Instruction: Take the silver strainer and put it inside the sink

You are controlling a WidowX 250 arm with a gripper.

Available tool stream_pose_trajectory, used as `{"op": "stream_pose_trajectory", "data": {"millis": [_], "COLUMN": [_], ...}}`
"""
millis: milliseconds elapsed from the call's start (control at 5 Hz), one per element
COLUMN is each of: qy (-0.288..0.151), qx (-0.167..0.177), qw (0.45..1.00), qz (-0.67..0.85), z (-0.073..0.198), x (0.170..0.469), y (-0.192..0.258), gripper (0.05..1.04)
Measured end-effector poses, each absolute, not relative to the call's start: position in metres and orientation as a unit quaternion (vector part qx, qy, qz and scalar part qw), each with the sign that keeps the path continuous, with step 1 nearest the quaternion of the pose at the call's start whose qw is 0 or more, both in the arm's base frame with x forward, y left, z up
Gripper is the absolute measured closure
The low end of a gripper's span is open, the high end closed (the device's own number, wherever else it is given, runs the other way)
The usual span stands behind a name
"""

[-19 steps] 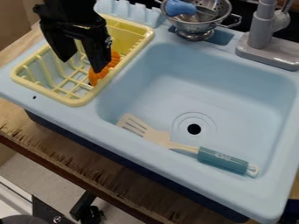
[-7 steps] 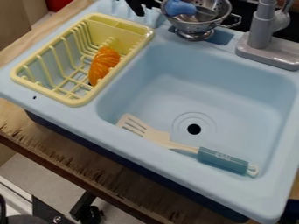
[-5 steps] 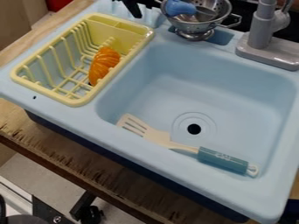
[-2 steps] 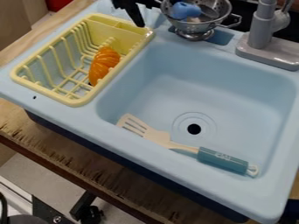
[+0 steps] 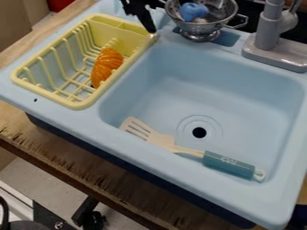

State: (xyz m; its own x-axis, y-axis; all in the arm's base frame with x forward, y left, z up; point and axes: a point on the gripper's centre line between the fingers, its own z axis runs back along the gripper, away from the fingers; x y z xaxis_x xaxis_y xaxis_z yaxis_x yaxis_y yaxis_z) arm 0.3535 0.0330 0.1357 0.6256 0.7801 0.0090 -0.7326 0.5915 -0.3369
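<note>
Moved since earlier: my gripper (image 5: 145, 18), nearer the silver strainer (image 5: 201, 29); blue item (image 5: 193, 11) inside it, turned. Grip: clenched or released, I cannot tell. Strainer: upright, on the far ledge of the sink (image 5: 240, 67). Advised handling: secure the rim, lift level, lower clear of the spatula (image 5: 160, 139).

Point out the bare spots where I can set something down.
Bare: the sink floor between the spatula and the faucet side, drain included; also the front rim beside the spatula. Crowded: the back rim, where the tool hangs between the yellow rack and the strainer.
</note>
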Motion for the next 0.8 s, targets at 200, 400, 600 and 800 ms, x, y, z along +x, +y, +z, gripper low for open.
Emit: {"op": "stream_pose_trajectory", "data": {"millis": [200,400,600,800], "qy": [-0.084,-0.074,-0.05,-0.056], "qx": [-0.159,-0.154,-0.185,-0.187], "qw": [0.885,0.886,0.878,0.88], "qz": [0.43,0.43,0.439,0.434], "z": [0.135,0.123,0.128,0.129], "x": [0.358,0.361,0.359,0.36], "y": [0.028,0.022,0.021,0.024], "gripper": [0.301,0.599,0.849,0.988]}}
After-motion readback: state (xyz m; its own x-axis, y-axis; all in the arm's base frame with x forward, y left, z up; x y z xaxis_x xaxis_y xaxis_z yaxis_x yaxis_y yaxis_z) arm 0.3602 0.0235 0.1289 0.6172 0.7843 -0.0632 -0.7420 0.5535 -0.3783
